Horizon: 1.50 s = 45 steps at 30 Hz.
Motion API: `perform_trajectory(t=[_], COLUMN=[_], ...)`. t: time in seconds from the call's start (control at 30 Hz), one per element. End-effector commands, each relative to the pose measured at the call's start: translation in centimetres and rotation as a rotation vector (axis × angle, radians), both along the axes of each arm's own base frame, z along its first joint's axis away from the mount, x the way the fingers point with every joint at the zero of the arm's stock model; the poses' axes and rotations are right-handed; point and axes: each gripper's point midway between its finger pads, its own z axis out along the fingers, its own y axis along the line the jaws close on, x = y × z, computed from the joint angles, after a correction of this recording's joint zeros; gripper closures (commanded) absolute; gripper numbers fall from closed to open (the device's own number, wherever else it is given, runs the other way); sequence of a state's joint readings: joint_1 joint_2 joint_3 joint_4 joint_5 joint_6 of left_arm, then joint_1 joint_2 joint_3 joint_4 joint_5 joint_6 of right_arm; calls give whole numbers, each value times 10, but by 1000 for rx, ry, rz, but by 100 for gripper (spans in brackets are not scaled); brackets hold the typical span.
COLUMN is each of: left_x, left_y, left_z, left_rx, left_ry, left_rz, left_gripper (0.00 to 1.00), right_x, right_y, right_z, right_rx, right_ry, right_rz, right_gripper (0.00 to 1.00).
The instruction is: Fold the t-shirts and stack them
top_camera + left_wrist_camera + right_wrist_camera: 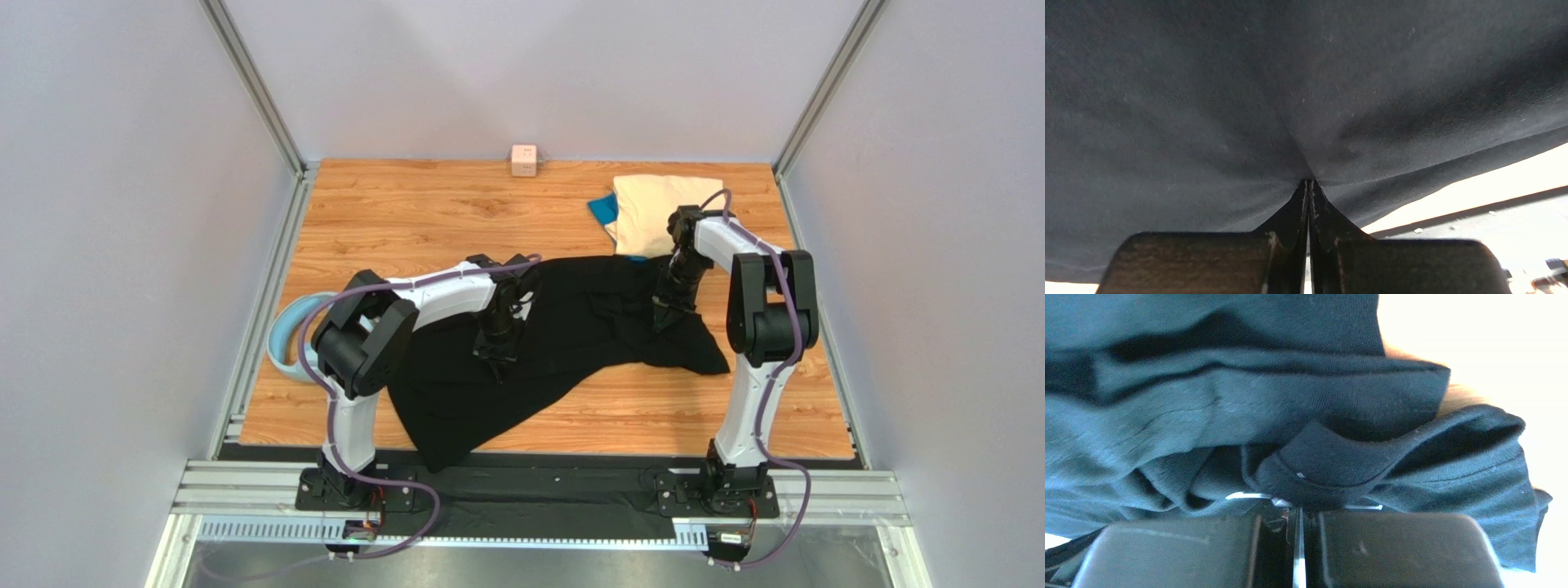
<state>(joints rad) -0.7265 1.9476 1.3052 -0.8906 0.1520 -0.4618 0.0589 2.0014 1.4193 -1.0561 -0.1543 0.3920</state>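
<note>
The black t-shirt (pixel 577 331) lies spread on the counter (pixel 405 221), its long axis running from near-left to far-right. The left end effector (pixel 497 349) is pinched closed on its middle. The right end effector (pixel 669 316) is closed on a hem, nearer the folded cream t-shirt (pixel 662 211).

I count one black t-shirt (pixel 577 331), one cream t-shirt (pixel 660 208), one blue t-shirt (pixel 600 211), so three in all. One plastic ring (pixel 283 338) at the left edge, one pink cube (pixel 524 159) at the far edge.
</note>
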Motion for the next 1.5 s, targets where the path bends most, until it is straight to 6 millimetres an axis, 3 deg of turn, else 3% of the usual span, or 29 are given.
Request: perform_trajectory(t=[0.0,0.07,0.3,0.5,0.67,0.8,1.0,1.23,1.37,1.47], left_x=[-5,-13,-72,-86,-84,-71,-53,-38,-24,1], left_y=[1,8,53,79,95,104,113,122,115,103], left_z=[-19,-20,-25,-22,-24,-19,-11,-8,-5,7], left_rx=[15,29,72,125,110,123,144,174,151,117], left_ry=[40,48,147,150,189,175,149,127,117,52], left_rz=[-5,4,21,45,145,177,196,202,195,188], left_gripper=[100,100,100,100,100,100,100,100,100,98], right_x=[6,6,19,41,56,62,68,50,53,56], right_y=[-20,-29,-54,-59,-59,-64,-84,-93,-77,-63], right_z=[-13,-12,-15,-15,-15,-14,0,17,44,77], right_rx=[-120,-143,-112,-91,-60,-63,-57,-46,41,106], right_ry=[35,37,52,29,15,15,-3,-18,-112,-200], right_rz=[-4,-20,-102,-116,-125,-118,-163,-193,-200,-202], right_gripper=[100,100,100,100,100,100,100,97,91,82])
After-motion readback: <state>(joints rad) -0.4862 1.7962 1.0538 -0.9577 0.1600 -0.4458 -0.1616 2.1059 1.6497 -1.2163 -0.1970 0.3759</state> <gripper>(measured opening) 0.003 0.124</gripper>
